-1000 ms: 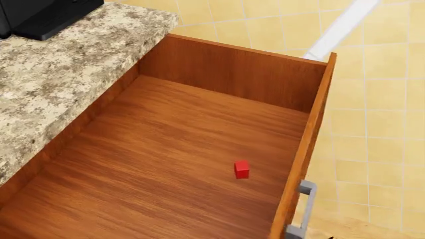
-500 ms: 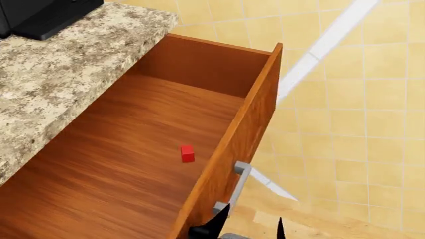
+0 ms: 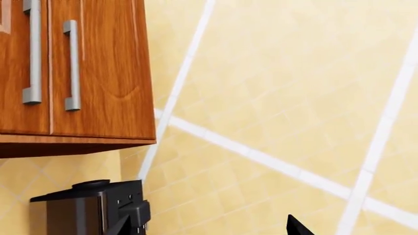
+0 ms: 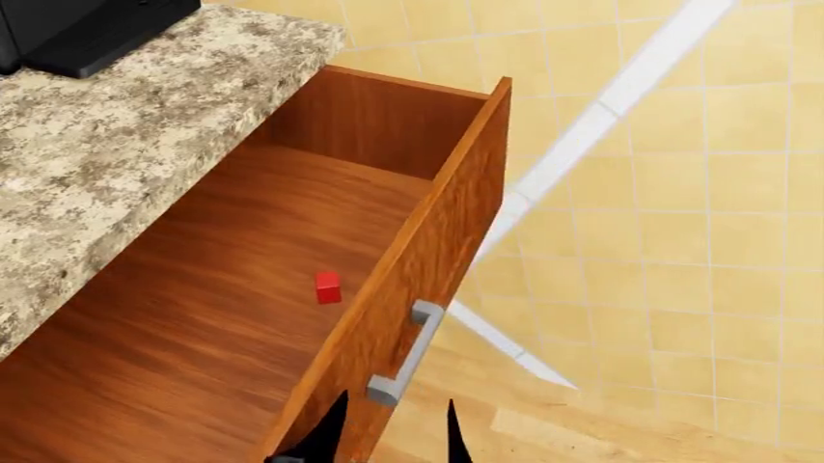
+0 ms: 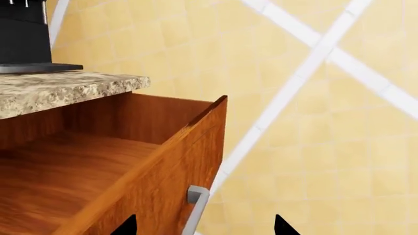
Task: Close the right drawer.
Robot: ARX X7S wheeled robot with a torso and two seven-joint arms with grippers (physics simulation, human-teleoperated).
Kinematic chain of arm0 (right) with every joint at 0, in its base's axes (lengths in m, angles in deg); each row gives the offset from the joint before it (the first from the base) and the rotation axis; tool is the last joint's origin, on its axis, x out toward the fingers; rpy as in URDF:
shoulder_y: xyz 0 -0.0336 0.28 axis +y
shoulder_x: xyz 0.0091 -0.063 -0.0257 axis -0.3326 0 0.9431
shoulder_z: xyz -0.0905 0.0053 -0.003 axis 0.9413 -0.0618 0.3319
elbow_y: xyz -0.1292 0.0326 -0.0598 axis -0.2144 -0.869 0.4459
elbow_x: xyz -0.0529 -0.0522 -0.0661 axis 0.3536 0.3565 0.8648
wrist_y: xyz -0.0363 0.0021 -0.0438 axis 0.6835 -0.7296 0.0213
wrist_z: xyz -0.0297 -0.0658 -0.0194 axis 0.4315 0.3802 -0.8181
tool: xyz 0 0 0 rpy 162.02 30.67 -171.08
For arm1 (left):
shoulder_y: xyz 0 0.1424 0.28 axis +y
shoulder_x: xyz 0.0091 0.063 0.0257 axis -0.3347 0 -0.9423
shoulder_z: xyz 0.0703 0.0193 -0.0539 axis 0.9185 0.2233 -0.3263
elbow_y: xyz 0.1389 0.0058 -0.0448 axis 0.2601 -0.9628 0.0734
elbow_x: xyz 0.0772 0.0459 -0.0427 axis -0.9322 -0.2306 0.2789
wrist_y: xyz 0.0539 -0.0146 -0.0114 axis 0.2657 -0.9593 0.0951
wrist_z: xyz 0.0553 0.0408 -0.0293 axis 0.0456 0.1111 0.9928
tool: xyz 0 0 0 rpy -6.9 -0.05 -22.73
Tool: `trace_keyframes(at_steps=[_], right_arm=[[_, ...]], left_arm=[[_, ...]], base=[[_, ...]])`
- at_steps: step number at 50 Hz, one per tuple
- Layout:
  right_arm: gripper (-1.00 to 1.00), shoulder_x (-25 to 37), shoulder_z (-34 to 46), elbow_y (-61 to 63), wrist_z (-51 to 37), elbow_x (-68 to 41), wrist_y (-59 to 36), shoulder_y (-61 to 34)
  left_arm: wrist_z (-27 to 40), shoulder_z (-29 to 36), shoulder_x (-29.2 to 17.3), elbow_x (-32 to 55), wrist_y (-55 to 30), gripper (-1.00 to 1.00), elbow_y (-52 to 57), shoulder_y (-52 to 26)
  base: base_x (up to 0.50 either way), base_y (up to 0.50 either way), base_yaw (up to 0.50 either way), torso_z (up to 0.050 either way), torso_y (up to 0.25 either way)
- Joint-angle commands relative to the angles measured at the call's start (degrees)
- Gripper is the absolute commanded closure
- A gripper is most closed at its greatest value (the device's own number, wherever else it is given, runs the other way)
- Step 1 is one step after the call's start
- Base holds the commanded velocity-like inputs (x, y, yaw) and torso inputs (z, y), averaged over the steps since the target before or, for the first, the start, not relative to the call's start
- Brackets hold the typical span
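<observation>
Reddish-brown wood makes up the right drawer (image 4: 258, 318), which sticks out from under the speckled stone worktop (image 4: 116, 145). It is partly pulled out, and its inside floor shows from above in the head view. A small red block (image 4: 328, 286) sits on that floor, close to the front wall but not touching it. The shiny front panel has a grey metal bar handle (image 4: 403, 353) on its outer side.

Two dark pointed fingertips (image 4: 332, 429) poke up at the bottom edge of the head view. One tip lies over the drawer's front panel and the other is over the floor, with the low end of the handle just above the gap. This is the right claw (image 4: 393, 429), and its fingers stand apart, so it is spread wide and holds nothing. The right wrist view shows the same thing: the handle (image 5: 195, 208) runs down between the two dark tips.

A black machine (image 4: 77, 29) stands at the far corner of the worktop. The wall (image 4: 682, 241) is yellow tile with pale stripes crossing it.

The left claw (image 3: 216, 225) is well away from the drawer. Its wrist view shows cabinet doors (image 3: 72, 68) with upright grey handles, and its tips stand far apart, one over the black machine and the other over bare wall.
</observation>
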Motion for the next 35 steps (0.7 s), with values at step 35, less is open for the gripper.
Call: trace_keyframes(at_steps=[35], right_arm=[[-1.0,-4.66,-131.73,40.89,59.38,-40.49,4.34,64.97]], left_arm=[[10.67,50.08,43.75,-13.22,29.83,-1.0,-15.16,-55.05]], base=[[0.0,0.0,0.0,0.0,0.0]])
